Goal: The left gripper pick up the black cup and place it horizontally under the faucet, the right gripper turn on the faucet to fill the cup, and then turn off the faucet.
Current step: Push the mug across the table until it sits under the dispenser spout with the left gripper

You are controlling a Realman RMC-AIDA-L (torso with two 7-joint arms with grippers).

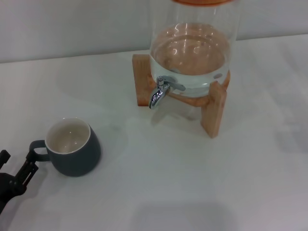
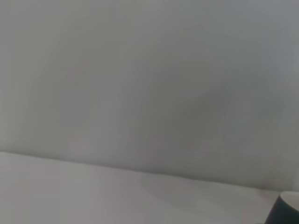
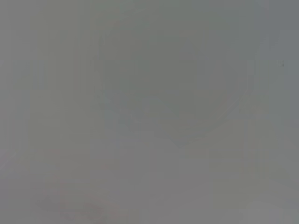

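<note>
the white worktop (image 1: 159,192) carries everything. at its far side stands the clear glass dispenser (image 1: 192,45) on a wooden stand (image 1: 214,110), part full of water, with the chrome faucet (image 1: 161,91) projecting from its front, lever above, spout angled down, nothing beneath it. well apart from it, toward the near left, sits the black cup (image 1: 72,147): upright, squat and rounded, dark grey outside, cream inside, empty, its small loop handle turned toward the left hand (image 1: 17,173). that hand sits low at the frame's edge, its dark fingers just at the handle; whether they are parted or closed i cannot tell. judged from this, the first step, the pick-up, is in hand and not yet done. next comes a firm grip, then a lift across to under the spout. the right hand is out of sight.
</note>
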